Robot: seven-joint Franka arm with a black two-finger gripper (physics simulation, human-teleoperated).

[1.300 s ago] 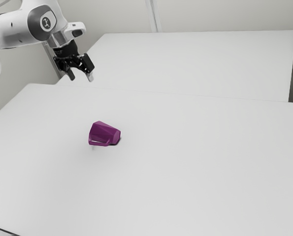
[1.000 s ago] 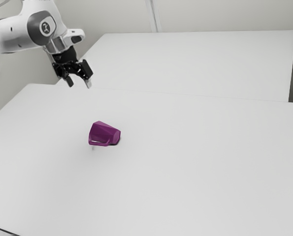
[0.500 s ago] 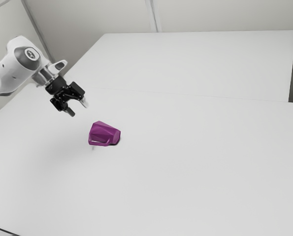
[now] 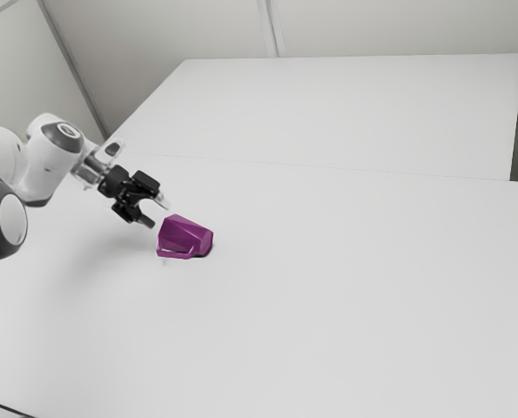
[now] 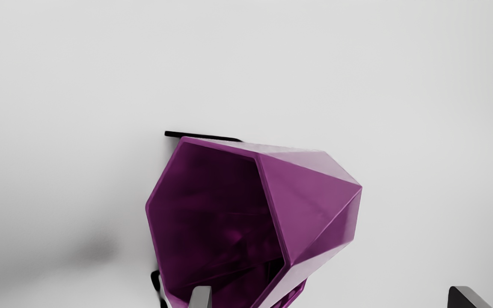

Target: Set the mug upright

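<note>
My gripper [image 4: 157, 213] is open just off the mouth of the purple faceted mug [image 4: 185, 237], on the exterior view's left side of it. The mug lies on its side, its base toward the exterior view's right and its handle low on the near side. In the wrist view the mug's hollow inside faces the camera, and the mug [image 5: 310, 201] reaches between the fingertips of the gripper [image 5: 330, 297]. One fingertip overlaps the rim in that picture; the other stands well away from the mug. Whether the near fingertip touches the rim, I cannot tell.
The mug rests on a wide white table [image 4: 328, 305]. Another white surface [image 4: 346, 113] lies beyond it, with pale walls behind. A thin dark line crosses the exterior view's lower left corner.
My arm has come down and toward the exterior view's right, bringing the open gripper from above the table's far left to beside the mug's mouth. The mug has not moved.
</note>
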